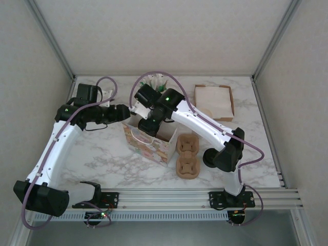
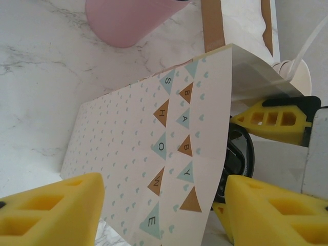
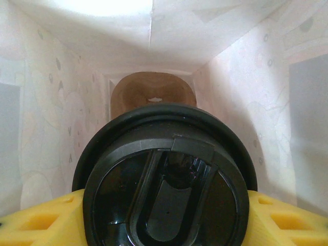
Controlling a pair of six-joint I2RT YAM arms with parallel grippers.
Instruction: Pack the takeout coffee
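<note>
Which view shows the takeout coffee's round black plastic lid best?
Right wrist view: the round black plastic lid faces the camera, gripped by the right claw inside the patterned paper bag. Left wrist: a black sliver past the bag's edge. Top view: the right arm over the bag.

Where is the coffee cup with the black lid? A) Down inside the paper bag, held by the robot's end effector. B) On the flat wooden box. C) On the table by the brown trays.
A: in the right wrist view the black-lidded takeout coffee sits between the yellow fingers of the right end effector, with the walls of the paper bag all around.
</note>
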